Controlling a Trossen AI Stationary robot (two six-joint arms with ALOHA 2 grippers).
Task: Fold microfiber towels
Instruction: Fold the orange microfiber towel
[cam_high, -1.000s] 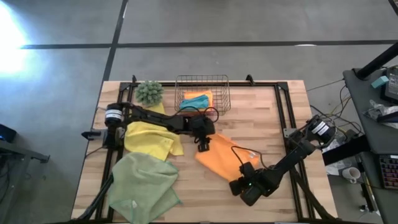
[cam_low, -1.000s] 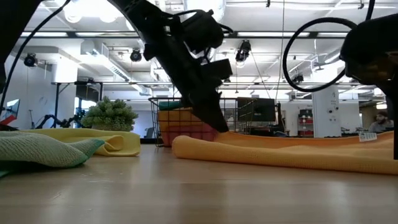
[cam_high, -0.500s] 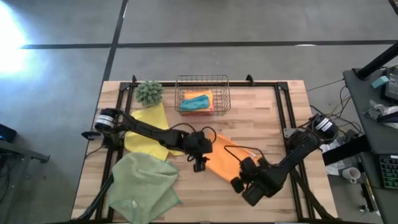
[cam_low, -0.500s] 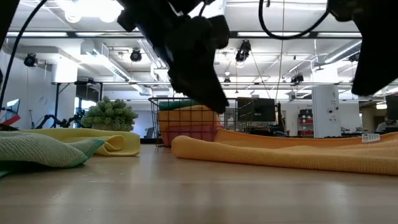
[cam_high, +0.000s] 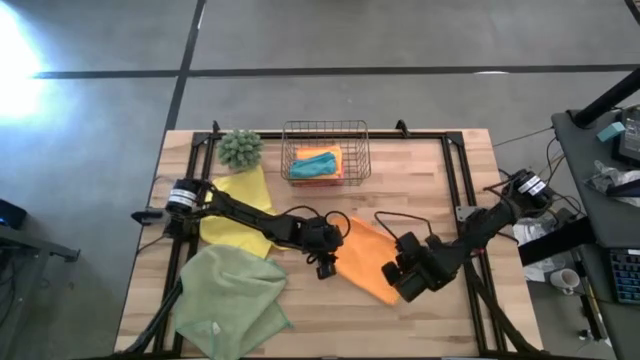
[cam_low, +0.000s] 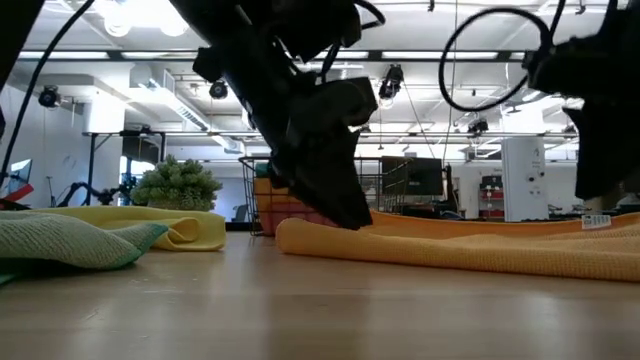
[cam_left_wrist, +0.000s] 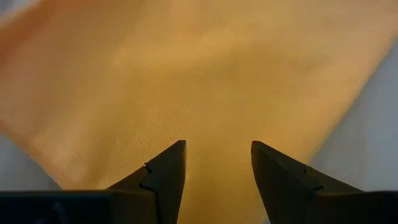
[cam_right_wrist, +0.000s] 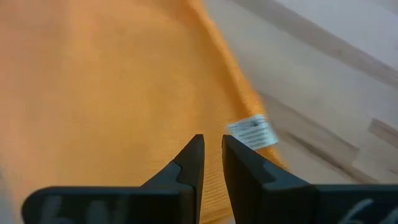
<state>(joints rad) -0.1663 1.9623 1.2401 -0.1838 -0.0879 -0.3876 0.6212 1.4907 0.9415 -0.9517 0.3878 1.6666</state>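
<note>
Orange towel (cam_high: 366, 256) lies flat mid-table, between both grippers. Left gripper (cam_left_wrist: 216, 163) is over its left edge, fingers apart, nothing between them. Right gripper (cam_right_wrist: 212, 157) sits at its right edge beside the white tag (cam_right_wrist: 251, 132), fingers nearly together with a narrow gap, gripping nothing.

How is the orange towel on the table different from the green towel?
The orange towel lies fairly flat mid-table, with both grippers over it. The green towel sits rumpled at the table's front left corner, with no gripper near it. The orange towel shows a small white tag; the green shows one too. Both are soft cloths.
</note>
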